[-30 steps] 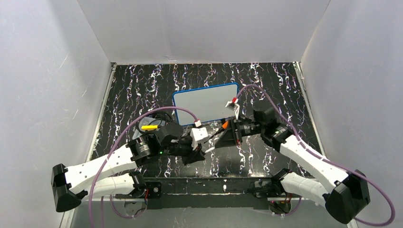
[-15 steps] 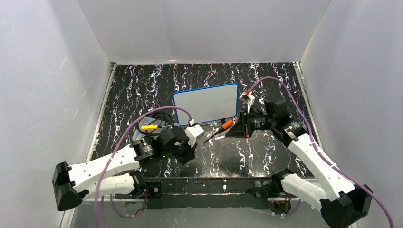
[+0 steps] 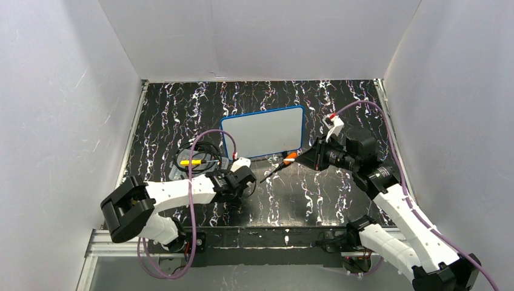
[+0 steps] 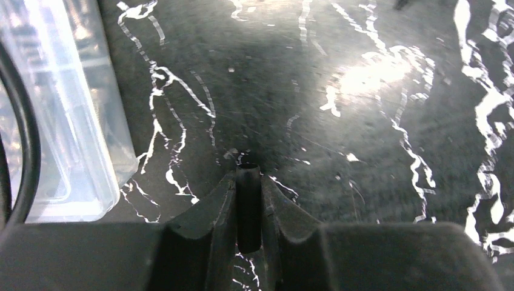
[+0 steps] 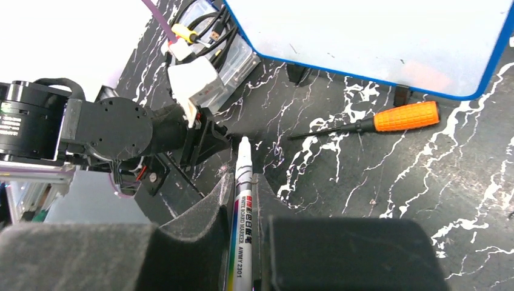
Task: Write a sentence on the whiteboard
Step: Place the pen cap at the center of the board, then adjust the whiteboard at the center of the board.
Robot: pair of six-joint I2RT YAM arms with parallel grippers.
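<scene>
Right gripper (image 5: 242, 182) clamps the white printed whiteboard marker (image 5: 240, 212); my left gripper (image 4: 248, 182), opening around a small black cylinder (image 4: 248, 209), likely its cap, has drawn away since a second ago. The blue-rimmed white rectangular whiteboard (image 3: 263, 130) lies blank beyond, so writing comes next.

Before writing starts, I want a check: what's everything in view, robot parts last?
whiteboard: one, white with blue rim, blank, mid-table
marker: one, white, in the right fingers
cap: one, black, apparently the marker's
screwdrivers: two, one with orange handle, on the table by the whiteboard's near edge, one with yellow handle, in tray
tray: one, clear, left of whiteboard
cable: one, black, in tray
table: one, black marbled
left fingers: opening around cap
right fingers: shut on marker
</scene>
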